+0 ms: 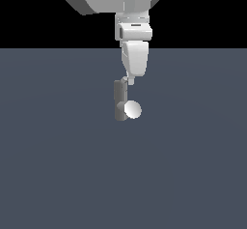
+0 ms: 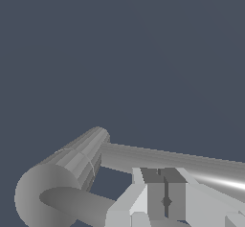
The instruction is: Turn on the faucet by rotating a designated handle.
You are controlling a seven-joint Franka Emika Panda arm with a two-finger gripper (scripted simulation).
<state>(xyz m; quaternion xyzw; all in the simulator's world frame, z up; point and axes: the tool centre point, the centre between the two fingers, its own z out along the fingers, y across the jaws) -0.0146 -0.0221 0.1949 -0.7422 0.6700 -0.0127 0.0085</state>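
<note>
Small grey metallic upright faucet post (image 1: 118, 99) stands mid-floor on the flat slate-blue ground (image 1: 48, 150). A short stub off its lower part ends in a round white ball (image 1: 132, 109), at about 4 o'clock from the post's middle.

White robot gripper (image 1: 129, 80) hangs from 12 o'clock, its tip beside the post top at roughly 1 o'clock, close or touching; contact unclear.

Wrist view: post (image 2: 79, 156) lies at about 9 o'clock of the gripper (image 2: 162, 199). Thick round light-grey lever handle (image 2: 191, 166) runs long-axis from the post toward 3 o'clock, passing right by the fingers (image 2: 143, 192).

Fingers look drawn together, gripping nothing; not certain.

Judgement: the coming push goes crosswise to the lever's length.
</note>
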